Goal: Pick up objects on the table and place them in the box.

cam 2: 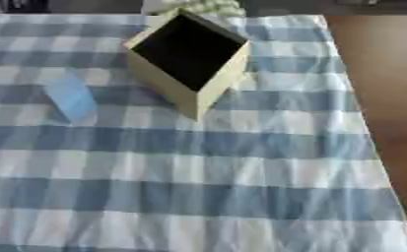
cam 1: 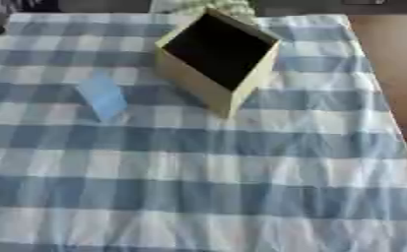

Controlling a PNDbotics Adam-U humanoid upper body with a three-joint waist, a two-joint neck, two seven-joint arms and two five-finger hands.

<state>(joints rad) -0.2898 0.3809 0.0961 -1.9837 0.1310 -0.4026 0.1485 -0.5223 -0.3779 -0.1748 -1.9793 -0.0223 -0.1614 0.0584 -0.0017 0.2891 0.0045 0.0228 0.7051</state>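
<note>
Blue and white checked cloth (cam 1: 241, 167) covers the whole surface, and the only loose thing on it is a small light-blue object (cam 1: 102, 97), flat-sided and oblong, lying just to the left of the box (cam 1: 208, 84) and a little nearer the robot than the box's mouth. The box itself is pale cream outside and dark inside, open on top, set cornerwise so one corner points toward the robot; nothing can be made out in its dark interior. Behind the box, at the far edge, something pale green and white (cam 2: 208, 6) pokes out, too cut off to name. To the right of the box the cloth ends and bare brown floor or board (cam 2: 388, 74) shows. Only the edge of one hand appears, in the left view, so I cannot say whether the hands are open or closed; it shows as a dark sliver at the left border, low down from the box. Judging by this, the task stands at its picking step, with the blue object not yet grasped. The next move would call for a hand to come in toward the object left of the box, close on its sides, lift, and carry it right over the near wall. Nothing lies between object and box.
</note>
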